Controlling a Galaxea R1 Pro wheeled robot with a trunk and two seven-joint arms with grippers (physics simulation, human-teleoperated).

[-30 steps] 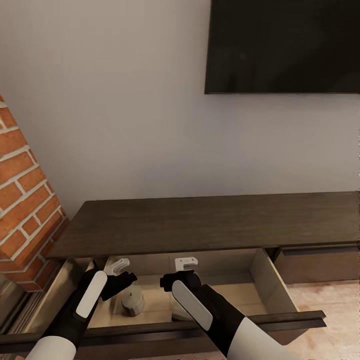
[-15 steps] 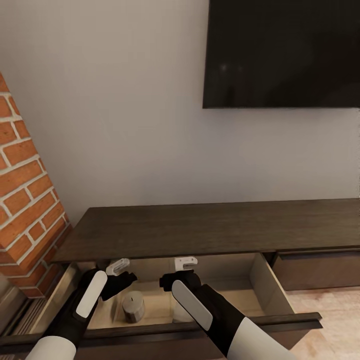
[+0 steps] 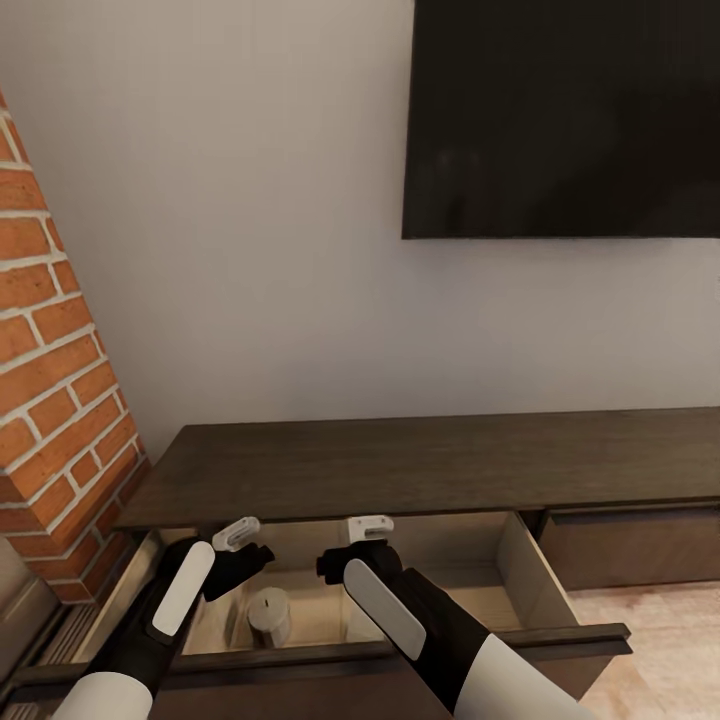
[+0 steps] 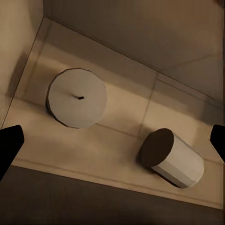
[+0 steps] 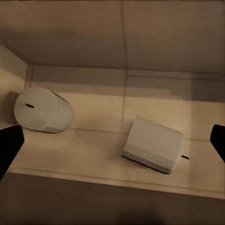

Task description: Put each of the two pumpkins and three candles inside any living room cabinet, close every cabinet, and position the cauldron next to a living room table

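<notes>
Both the left gripper point(image 3: 243, 538) and right gripper point(image 3: 368, 528) hang empty, jaws spread, above the cabinet's point(image 3: 420, 465) pulled-out drawer point(image 3: 535, 570), where the toppled candle point(image 4: 172, 158) at 4 o'clock of the upright candle point(image 4: 76, 97) may roll and jam closing.

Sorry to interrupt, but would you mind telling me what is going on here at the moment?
The robot stands at the long, low dark-brown wood cabinet, whose left drawer is pulled open. Both arms hang over it, the left claw and the right claw open and holding nothing. Two pale cylindrical candles lie in the drawer's pale interior: one upright, one tipped on its side. The right drawer front is shut.
</notes>
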